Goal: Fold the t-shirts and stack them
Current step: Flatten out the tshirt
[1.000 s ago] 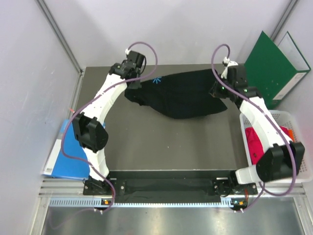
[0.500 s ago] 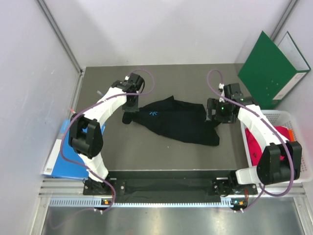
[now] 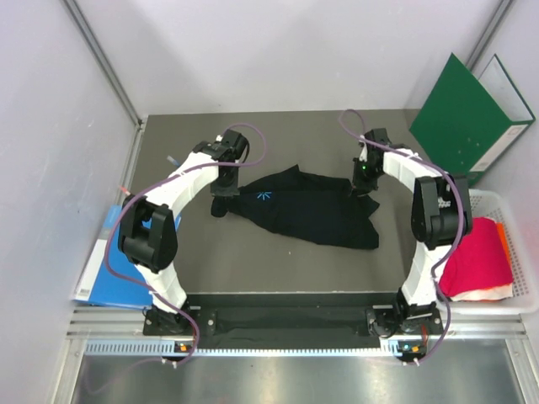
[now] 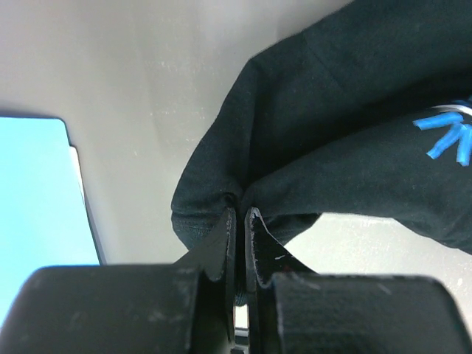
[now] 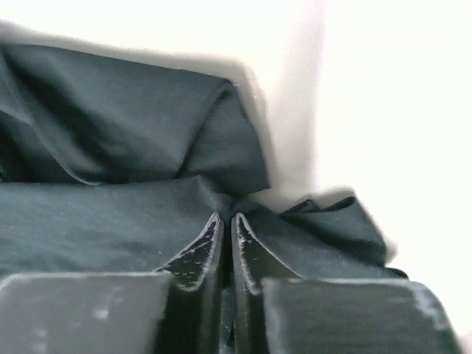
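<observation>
A black t-shirt (image 3: 313,212) with a small blue mark (image 3: 262,196) lies crumpled across the middle of the table. My left gripper (image 3: 221,195) is at its left end. In the left wrist view the gripper (image 4: 240,212) is shut on a bunched edge of the black cloth (image 4: 332,133). My right gripper (image 3: 364,179) is at the shirt's upper right corner. In the right wrist view its jaws (image 5: 225,216) stand almost together with a fold of the black shirt (image 5: 110,214) pinched between them. A magenta-red t-shirt (image 3: 476,252) lies in the basket.
A white basket (image 3: 524,252) sits at the table's right edge, with white cloth (image 3: 480,293) under the magenta shirt and a bit of orange (image 3: 503,231). A green folder (image 3: 467,118) leans at the back right. A blue folder (image 3: 109,269) lies at the table's left edge.
Both arms carried the black shirt from the far edge down to the middle of the table. The right gripper then shifted back-left onto the shirt's upper right corner, uncovering the basket.
</observation>
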{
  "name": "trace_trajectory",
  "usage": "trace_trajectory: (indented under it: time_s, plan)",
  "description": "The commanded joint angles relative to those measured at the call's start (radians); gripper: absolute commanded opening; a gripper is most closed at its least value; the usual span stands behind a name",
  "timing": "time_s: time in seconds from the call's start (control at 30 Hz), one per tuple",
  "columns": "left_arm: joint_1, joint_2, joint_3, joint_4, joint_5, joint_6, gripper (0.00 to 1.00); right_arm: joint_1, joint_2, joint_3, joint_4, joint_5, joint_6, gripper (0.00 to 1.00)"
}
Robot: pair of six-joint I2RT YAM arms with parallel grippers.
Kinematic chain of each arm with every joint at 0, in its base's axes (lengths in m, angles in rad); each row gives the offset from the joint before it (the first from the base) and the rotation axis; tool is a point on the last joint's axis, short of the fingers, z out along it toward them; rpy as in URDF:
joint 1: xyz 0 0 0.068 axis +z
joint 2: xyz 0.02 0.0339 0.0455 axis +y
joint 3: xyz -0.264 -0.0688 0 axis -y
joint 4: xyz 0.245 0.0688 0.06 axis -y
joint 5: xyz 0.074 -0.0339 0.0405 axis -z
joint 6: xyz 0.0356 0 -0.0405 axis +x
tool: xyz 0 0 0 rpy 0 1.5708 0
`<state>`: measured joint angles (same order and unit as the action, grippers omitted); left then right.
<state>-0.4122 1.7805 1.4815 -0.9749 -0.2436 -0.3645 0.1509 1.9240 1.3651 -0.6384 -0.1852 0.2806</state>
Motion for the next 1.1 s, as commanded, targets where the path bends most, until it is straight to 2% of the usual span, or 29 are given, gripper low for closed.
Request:
trace_trajectory:
  time_s: [0.0,0.3,0.43,0.5,0.6,0.73,0.93,0.97,1.07]
  plan:
    - [-0.002,0.002,0.072,0.001,-0.055,0.016,0.00,0.022,-0.029,0.074,-0.035,-0.002,0.006,0.00]
    - [0.027,0.134,0.362,-0.054,-0.177,0.058,0.00,0.024,-0.247,0.218,0.025,0.125,0.055,0.00]
    - [0.042,0.131,0.431,-0.048,-0.201,0.078,0.00,0.026,-0.422,0.129,0.143,0.133,0.046,0.00]
    - [0.044,0.105,0.424,-0.047,-0.197,0.072,0.00,0.024,-0.534,0.030,0.187,0.119,0.045,0.00]
    - [0.046,0.048,0.363,-0.050,-0.165,0.041,0.00,0.026,-0.635,-0.050,0.117,0.098,0.051,0.00]
    - [0.043,-0.042,0.157,-0.050,-0.088,-0.034,0.00,0.024,-0.692,-0.136,-0.216,0.101,0.086,0.00]
    - [0.026,-0.193,-0.147,-0.054,0.038,-0.135,0.00,0.021,-0.711,-0.250,-0.547,0.024,0.115,0.00]
    - [0.017,-0.229,-0.177,-0.054,0.053,-0.143,0.00,0.021,-0.692,-0.264,-0.610,-0.002,0.098,0.03]
    - [-0.019,-0.282,-0.266,-0.071,0.112,-0.166,0.00,0.021,-0.691,-0.279,-0.653,-0.097,0.060,0.28]
